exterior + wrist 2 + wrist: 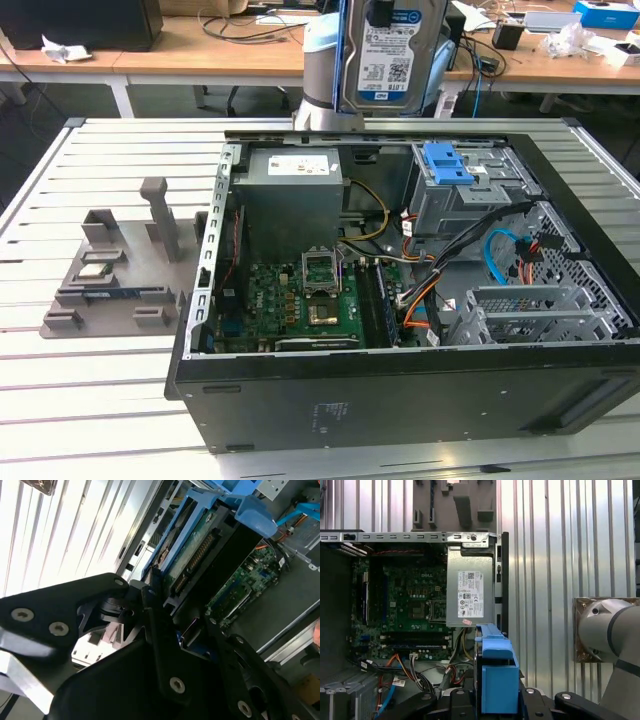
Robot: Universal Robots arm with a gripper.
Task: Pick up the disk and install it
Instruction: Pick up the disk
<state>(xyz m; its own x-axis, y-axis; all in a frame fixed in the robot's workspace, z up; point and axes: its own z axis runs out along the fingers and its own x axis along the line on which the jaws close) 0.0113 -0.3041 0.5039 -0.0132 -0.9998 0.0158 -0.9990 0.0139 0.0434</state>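
Exterior view looks down slantwise on the open black metal computer case (380, 400); my wrist views both peer inside, closer.

The arm (322, 88) is a round tube of silver-grey metal with a pale blue cap (318, 30) at its joint. In the first wrist view a joint housing (602, 630) shows as a smooth, rounded silver-grey shell crossed by a thin dark seam. The gripper (180, 607) is matte black throughout, built of flat, angular link plates (75, 605) that overlap one another. These are pinned with round silver screw heads (58, 628) set in shallow recesses.
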